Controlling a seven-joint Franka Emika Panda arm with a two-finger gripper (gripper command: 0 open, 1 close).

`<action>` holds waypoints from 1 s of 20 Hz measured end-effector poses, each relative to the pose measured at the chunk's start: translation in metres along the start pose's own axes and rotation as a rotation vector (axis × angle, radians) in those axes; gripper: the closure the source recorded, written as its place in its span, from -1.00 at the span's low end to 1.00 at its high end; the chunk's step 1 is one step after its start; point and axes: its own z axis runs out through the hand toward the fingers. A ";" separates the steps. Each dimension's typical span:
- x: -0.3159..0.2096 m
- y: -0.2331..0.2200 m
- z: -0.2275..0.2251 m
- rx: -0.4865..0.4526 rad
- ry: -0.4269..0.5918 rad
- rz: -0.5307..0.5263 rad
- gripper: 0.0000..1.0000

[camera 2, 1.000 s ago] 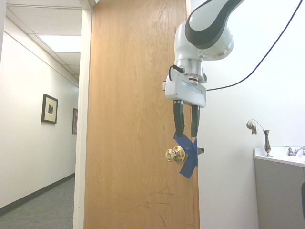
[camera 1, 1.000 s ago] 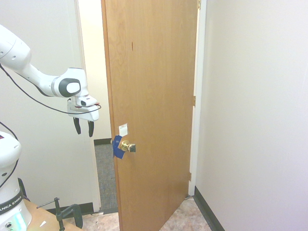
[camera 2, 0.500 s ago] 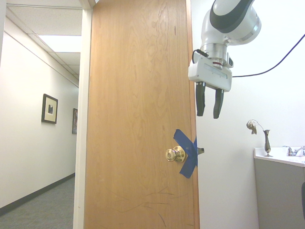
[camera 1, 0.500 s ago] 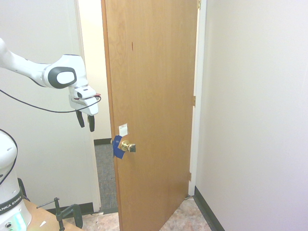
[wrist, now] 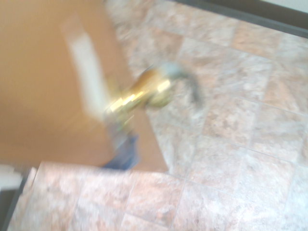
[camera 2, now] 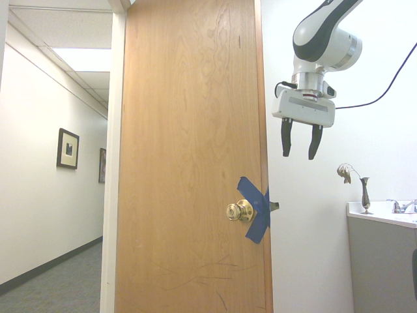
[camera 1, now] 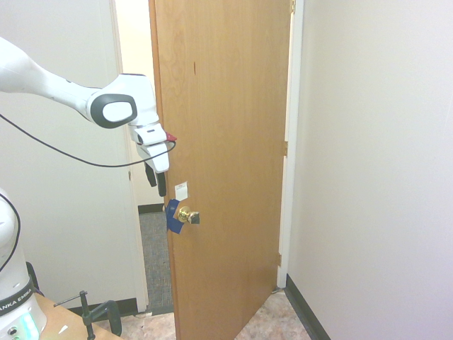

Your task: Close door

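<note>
Door (camera 1: 226, 163): flat grained wood, ajar | knob (camera 1: 185, 215): round, shiny brass | hand (camera 2: 302, 138): fingers apart, empty

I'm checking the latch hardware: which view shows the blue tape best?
The second exterior view: the blue tape appears large and sharp, crossing beside the knob. The first exterior view shows a smaller patch; the wrist view, only a blurred blue piece.

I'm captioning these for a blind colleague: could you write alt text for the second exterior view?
A light-brown wooden door stands ajar, with blue tape beside its brass knob. A robot gripper, open and empty, points down to its right; a framed picture hangs on the hallway wall at left.
</note>
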 end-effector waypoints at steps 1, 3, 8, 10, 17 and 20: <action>0.011 0.001 0.001 -0.002 -0.001 0.024 -1.00; 0.032 0.001 0.003 0.003 0.005 0.070 -1.00; 0.052 -0.015 0.023 0.034 -0.002 0.132 -1.00; 0.045 -0.030 0.040 0.052 -0.018 0.129 -1.00; -0.045 -0.112 0.107 0.127 -0.050 0.035 -1.00; -0.166 -0.185 0.120 0.149 -0.062 -0.105 -1.00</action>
